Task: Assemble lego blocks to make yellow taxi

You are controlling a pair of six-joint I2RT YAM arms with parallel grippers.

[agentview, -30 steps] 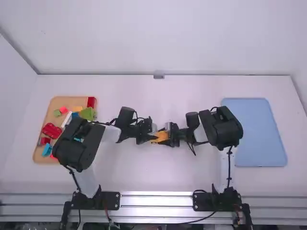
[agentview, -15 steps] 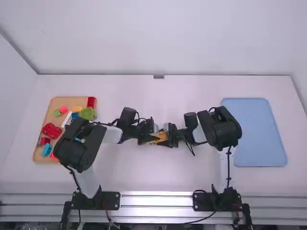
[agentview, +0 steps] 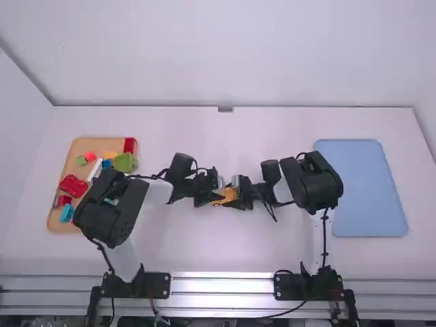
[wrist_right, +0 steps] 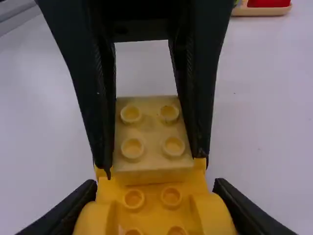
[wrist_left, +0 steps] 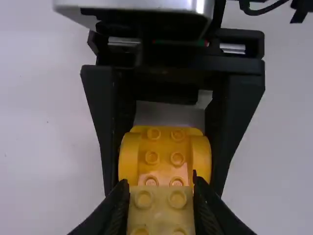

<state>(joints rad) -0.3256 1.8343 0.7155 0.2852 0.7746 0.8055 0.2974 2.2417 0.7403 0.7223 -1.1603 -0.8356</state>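
Left wrist view: pale yellow block (wrist_left: 161, 215) inside left pincer (agentview: 216, 197).

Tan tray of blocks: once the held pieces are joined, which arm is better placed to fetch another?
Left, I'd judge: the left arm stands by the tan tray, the right arm by the blue tray. The left gripper would first need to release the pale yellow block.

High view: bright, diffuse light; glare along aluminium rail (agentview: 221, 286). Left wrist view: dimmer; highlight on metal housing (wrist_left: 142, 6), sheen on studded yellow brick (wrist_left: 164, 161). Right wrist view: tabletop (wrist_right: 264, 122) dim.
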